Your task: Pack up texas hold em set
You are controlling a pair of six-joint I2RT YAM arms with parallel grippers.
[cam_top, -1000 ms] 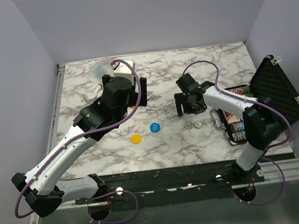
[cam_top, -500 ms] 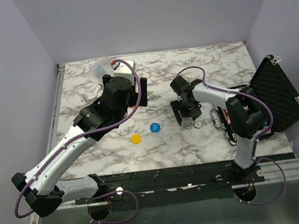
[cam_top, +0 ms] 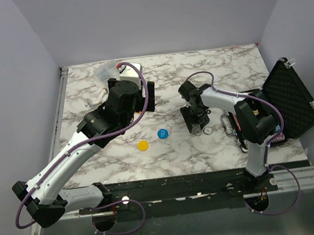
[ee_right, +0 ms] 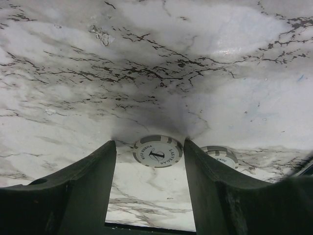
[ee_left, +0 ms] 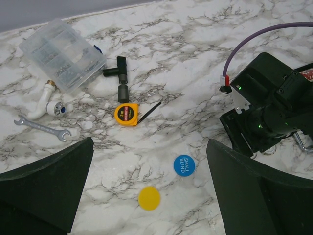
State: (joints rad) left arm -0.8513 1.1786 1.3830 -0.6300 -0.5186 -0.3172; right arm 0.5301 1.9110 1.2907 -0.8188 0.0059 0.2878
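The black briefcase (cam_top: 292, 97) lies open at the right, its foam lid raised and its chip rows (cam_top: 250, 136) partly hidden by my right arm. Two white chips lie left of it. My right gripper (cam_top: 196, 124) is closing with its fingertips down on the table astride one white chip (ee_right: 157, 151). The second white chip (ee_right: 219, 154) lies just outside the right finger (ee_right: 208, 176). A blue "small blind" disc (ee_left: 184, 165) and a yellow disc (ee_left: 149, 198) lie below my left gripper (ee_left: 150, 147), which hovers open and empty. No red triangle is in view.
At the back left lie a clear plastic compartment box (ee_left: 62, 55), an orange tape measure (ee_left: 126, 114), a wrench (ee_left: 43, 128), a white pipe fitting (ee_left: 49, 100) and a black fitting (ee_left: 120, 73). The right gripper body (ee_left: 269, 110) shows in the left wrist view.
My right gripper has moved down and slightly left, turning until its fingers straddle the white chip. The left arm and the discs have not moved.
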